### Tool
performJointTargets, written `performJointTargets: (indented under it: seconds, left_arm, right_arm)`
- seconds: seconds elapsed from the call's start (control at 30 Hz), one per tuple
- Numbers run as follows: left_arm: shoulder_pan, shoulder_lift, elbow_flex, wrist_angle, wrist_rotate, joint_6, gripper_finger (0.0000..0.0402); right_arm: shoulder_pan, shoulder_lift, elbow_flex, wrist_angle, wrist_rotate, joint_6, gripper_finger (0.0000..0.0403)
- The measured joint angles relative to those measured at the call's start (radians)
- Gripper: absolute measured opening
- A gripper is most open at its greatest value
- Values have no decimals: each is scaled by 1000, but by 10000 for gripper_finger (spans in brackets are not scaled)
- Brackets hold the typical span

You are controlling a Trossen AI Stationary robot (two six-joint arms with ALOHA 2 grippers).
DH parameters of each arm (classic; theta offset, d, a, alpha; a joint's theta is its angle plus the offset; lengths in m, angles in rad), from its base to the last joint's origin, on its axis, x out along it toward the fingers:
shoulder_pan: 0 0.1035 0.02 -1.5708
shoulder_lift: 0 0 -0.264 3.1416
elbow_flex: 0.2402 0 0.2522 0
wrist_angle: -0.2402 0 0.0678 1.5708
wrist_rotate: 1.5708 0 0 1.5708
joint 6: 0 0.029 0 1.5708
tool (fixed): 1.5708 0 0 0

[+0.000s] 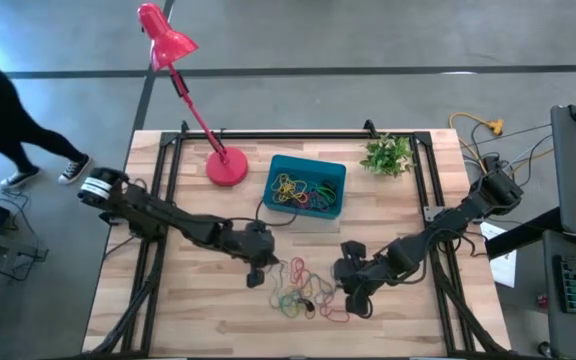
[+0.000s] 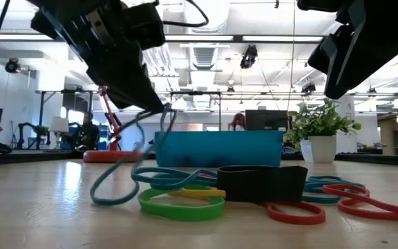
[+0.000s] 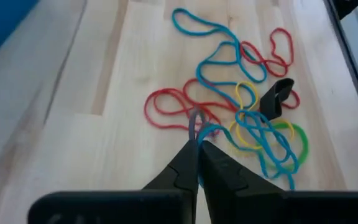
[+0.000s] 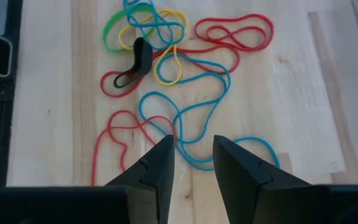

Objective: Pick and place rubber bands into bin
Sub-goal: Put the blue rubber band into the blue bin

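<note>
**Left gripper pinches a teal band at the pile's edge**

Nearest the table's front edge, a loose pile of rubber bands lies on the wooden table. The left gripper sits at the pile's left side, fingers closed together on a teal band that lifts off the wood. The right gripper hovers over the pile's right side, fingers parted, holding nothing. Farther back stands the bin with bands inside, the red lamp to its left.

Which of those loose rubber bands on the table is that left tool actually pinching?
A teal band: one end lifts off the wood into the shut left tool, while the red, yellow, green and black bands lie flat.
</note>
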State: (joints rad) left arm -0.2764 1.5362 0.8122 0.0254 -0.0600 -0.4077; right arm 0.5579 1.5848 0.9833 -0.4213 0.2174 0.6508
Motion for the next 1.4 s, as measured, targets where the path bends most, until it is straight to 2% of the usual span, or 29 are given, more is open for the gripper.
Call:
performJointTargets:
  seconds: [0.2,0.5,0.8,1.4]
  left_arm:
    - [0,-38,-4,-46,0,31,0]
    - [0,16,-23,-121,-1,24,0]
    - [2,68,-32,-123,-28,24,0]
    - [2,72,-32,-122,-28,52,0]
  right_arm:
    - [0,0,0,6,44,-5,100]
    - [-6,0,0,11,76,-20,100]
    - [-17,0,0,13,77,-25,100]
    - [-18,0,0,14,129,-14,100]
